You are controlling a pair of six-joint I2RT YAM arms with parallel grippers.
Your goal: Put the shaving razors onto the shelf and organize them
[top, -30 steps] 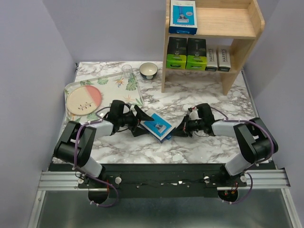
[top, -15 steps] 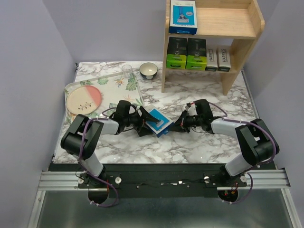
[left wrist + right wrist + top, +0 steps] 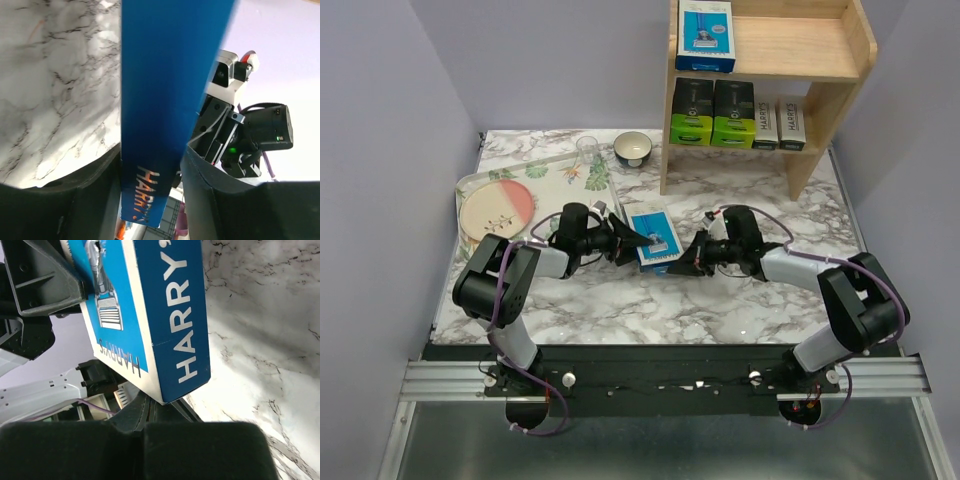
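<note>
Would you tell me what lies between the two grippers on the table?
A blue-and-white razor pack sits between the left gripper and the right gripper, shown in the top view.

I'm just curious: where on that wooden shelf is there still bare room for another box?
The top tier is bare from the blue-and-white pack to the right side panel. The lower tier is crowded: two black-and-green boxes and two white boxes fill it.

Robot lab cell: plain partition walls (image 3: 380,150), aluminium rail (image 3: 440,378).
</note>
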